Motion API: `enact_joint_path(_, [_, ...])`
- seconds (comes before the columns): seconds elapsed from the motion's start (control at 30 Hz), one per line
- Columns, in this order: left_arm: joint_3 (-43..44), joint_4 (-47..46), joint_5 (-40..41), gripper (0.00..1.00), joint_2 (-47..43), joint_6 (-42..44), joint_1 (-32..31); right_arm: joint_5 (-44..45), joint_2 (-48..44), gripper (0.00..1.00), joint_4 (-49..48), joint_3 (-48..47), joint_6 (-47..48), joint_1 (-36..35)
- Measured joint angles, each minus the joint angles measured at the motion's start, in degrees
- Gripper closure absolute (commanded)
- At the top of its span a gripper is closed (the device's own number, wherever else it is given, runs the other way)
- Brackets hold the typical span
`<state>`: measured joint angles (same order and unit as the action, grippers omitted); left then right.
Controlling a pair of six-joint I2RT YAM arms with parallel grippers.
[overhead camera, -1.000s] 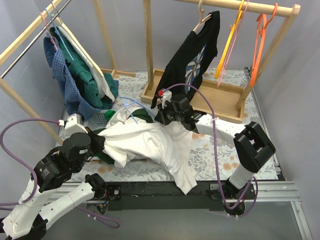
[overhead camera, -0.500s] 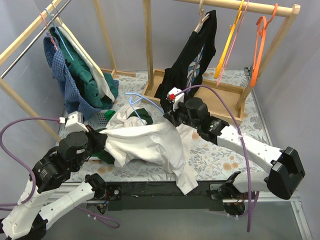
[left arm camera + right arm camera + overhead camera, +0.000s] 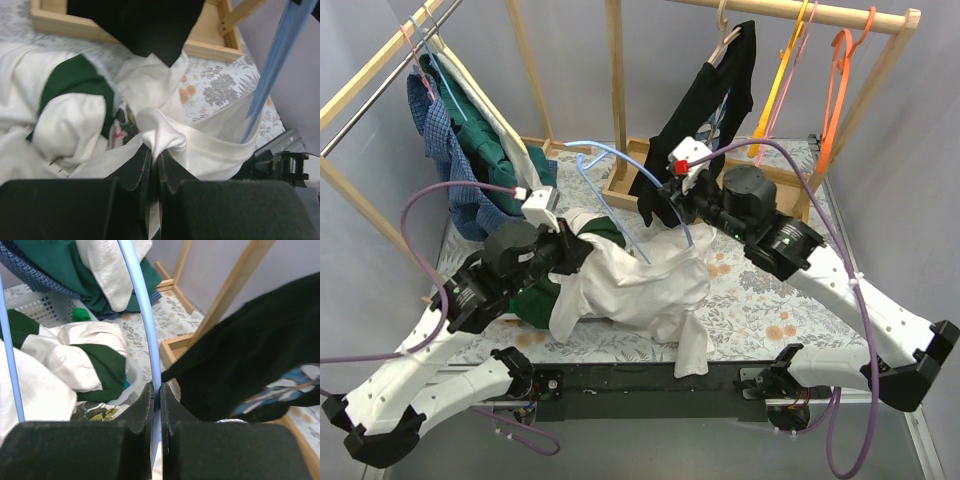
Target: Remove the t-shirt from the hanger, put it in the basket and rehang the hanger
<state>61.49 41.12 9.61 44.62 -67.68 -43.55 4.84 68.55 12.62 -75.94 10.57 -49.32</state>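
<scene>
T-shirt (image 3: 640, 290): held up off table (image 3: 770, 300), 6 o'clock; hanger (image 3: 145, 315) inside at 1 o'clock.
Left jaws: clenched on shirt fold.
Right jaws: clenched on hanger.
Risk: hanger snags cloth; fold slips.

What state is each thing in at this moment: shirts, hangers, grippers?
white t-shirt, held up off the table, one hanger end inside it
blue hanger, raised, tilted, partly in the white t-shirt
left gripper, shut on a fold of the white t-shirt
right gripper, shut on the blue hanger
black t-shirt, hanging from the rail
orange hanger, empty, on the rail
</scene>
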Motion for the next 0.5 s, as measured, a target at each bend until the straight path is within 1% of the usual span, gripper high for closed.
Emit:
enact_joint_path(0.1, [0.3,-6.1,-5.1,1.0,4.2,1.3,0.0,2.2,-3.1,0.99,1.5,-0.4,1.8,0.0])
enact_joint_path(0.23, [0.3,-13.4,-11.1,1.0,9.8,2.0,0.2,5.6,-4.8,0.99,1.3,-1.6,4.1,0.0])
enact_joint_path(0.37, [0.4,-19.1,-15.5,1.0,14.2,2.3,0.2,8.3,-6.1,0.99,-0.1,-1.6,6.6,0.0])
enact_joint_path(0.47, [0.5,-21.6,-17.7,1.0,15.9,2.6,0.2,9.6,-7.1,0.99,-2.4,-1.6,8.9,0.0])
enact_joint_path(0.5, [0.6,-22.1,-18.1,0.75,16.2,2.7,0.2,9.9,-7.4,0.99,-3.1,-1.6,9.4,0.0])
